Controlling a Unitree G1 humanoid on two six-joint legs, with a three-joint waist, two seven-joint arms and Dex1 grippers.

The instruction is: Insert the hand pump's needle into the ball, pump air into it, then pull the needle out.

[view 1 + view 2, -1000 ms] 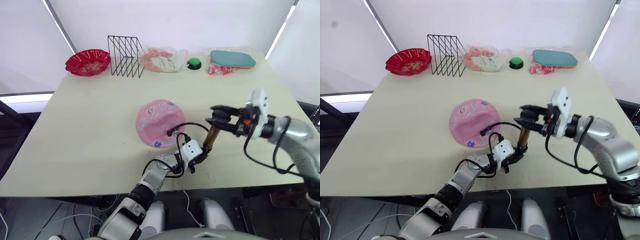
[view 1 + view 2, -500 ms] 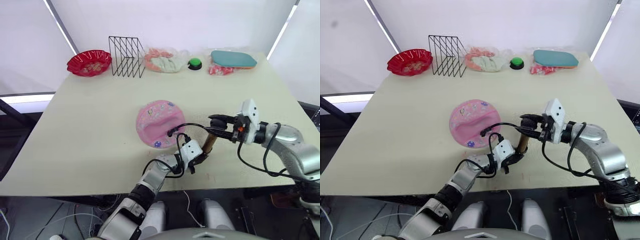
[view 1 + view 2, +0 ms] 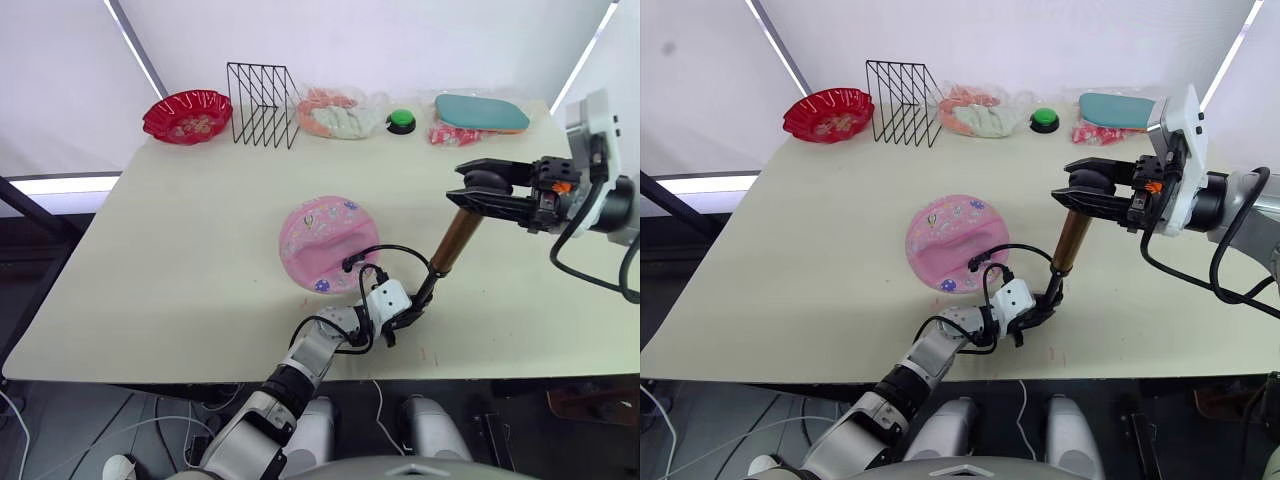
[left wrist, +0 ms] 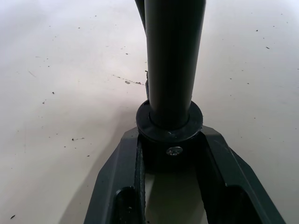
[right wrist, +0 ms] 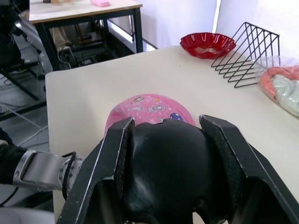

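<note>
From the head views, the right pincer (image 3: 470, 190) is clamped on the pump's (image 3: 452, 242) handle, rod drawn out; the left pincer (image 3: 412, 308) grips its base on the tabletop (image 3: 180, 260). The ball (image 3: 325, 256) lies dented just beside it. Push straight down along the barrel, base pinned (a sideways lean could tug the hose). The needle is too small to make out.

Left wrist view: fingers (image 4: 126, 172) closed on the base collar.

Right wrist view: fingers (image 5: 110, 158) closed around the handle, hiding part of the ball.
</note>
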